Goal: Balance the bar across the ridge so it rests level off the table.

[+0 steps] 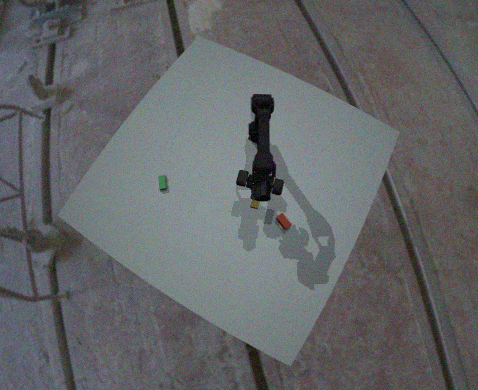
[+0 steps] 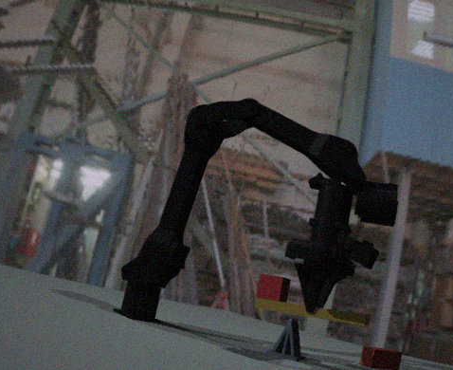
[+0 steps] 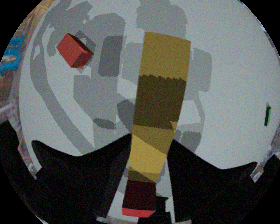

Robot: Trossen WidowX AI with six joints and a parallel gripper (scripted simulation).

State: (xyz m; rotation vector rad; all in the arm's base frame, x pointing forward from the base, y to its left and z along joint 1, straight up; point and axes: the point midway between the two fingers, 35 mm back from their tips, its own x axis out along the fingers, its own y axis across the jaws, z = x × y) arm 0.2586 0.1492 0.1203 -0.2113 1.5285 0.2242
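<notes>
My gripper (image 2: 312, 305) is shut on the yellow bar (image 2: 315, 311) and holds it above the table. A red block sits on the bar's end toward the arm's base. The small grey ridge (image 2: 288, 341) stands on the table just below that end; I see a small gap between bar and ridge. From above, the gripper (image 1: 260, 194) hides most of the bar, only its yellow tip (image 1: 255, 204) shows, and the ridge (image 1: 269, 216) is hidden too. In the wrist view the bar (image 3: 157, 106) runs away from the fingers.
A loose red block (image 1: 283, 221) lies on the table beside the ridge; it also shows in the side view (image 2: 380, 357) and the wrist view (image 3: 74, 50). A green block (image 1: 162, 182) lies far to the left. The arm's base (image 2: 141, 299) stands behind.
</notes>
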